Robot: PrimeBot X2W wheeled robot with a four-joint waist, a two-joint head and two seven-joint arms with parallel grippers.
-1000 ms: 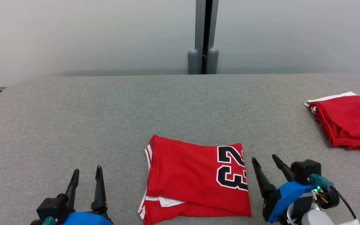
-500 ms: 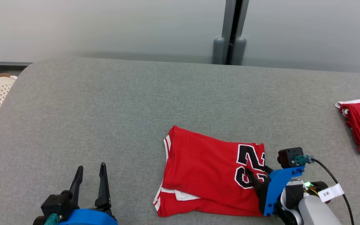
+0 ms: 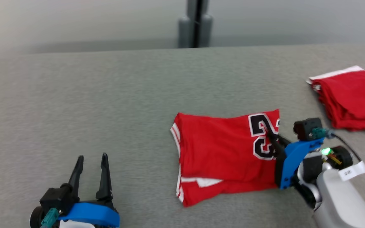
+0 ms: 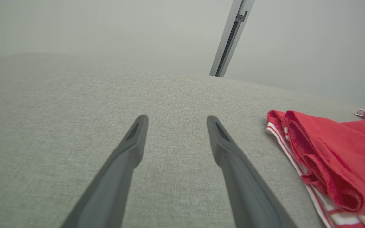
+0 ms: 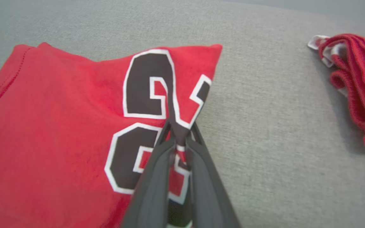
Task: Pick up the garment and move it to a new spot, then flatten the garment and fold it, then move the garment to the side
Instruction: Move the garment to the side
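While my left claw (image 3: 92, 155) hung spread, my right claw (image 5: 179, 129) pinched the folded shirt's (image 3: 220, 142) right edge on the counter (image 3: 106, 95).

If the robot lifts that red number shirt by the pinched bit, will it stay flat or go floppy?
Probably floppy: the shirt is thin cloth that puckers where the right gripper pinches its edge. Held at one spot, its folded layers would likely sag and fall open. It looks light, so one pinch should lift it.
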